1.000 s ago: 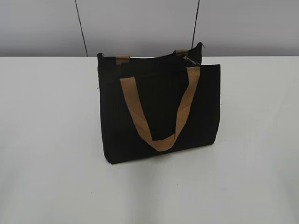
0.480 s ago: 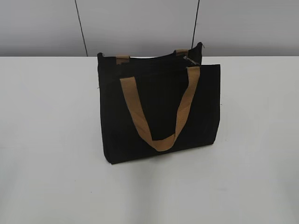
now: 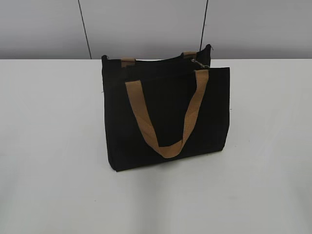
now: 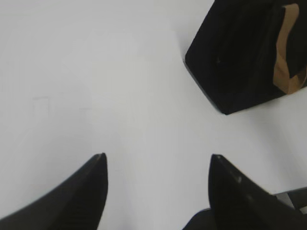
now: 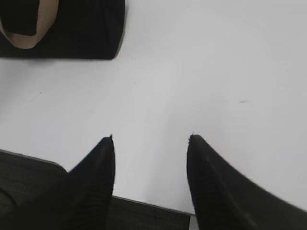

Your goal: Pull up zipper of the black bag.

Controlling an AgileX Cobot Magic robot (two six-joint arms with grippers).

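The zipper is seen as a thin dark line along the top rim of the black bag, with a small silvery pull lying near the rim's right end in the exterior view. The bag stands upright on the white counter, roughly at its middle. The pull is judged tiny, hard and probably slippery, so it would best be pinched flat across its tab. The bag is soft fabric and looks light, so it is likely to slide or buckle when the zipper is drawn; it would best be steadied at the rim or at the end opposite the pull. Whether the mouth is open or closed along its length cannot be told.

One bag is counted, one zipper pull, and two tan strap handles: the front handle hangs down over the face, and only the stubs of the rear handle show above the rim.

Neither arm appears in the exterior view. In the left wrist view the left tool is held with its jaws spread apart and empty above bare counter, the bag's lower corner well apart from it. The right tool is likewise spread and empty over the counter's near edge, away from the bag.
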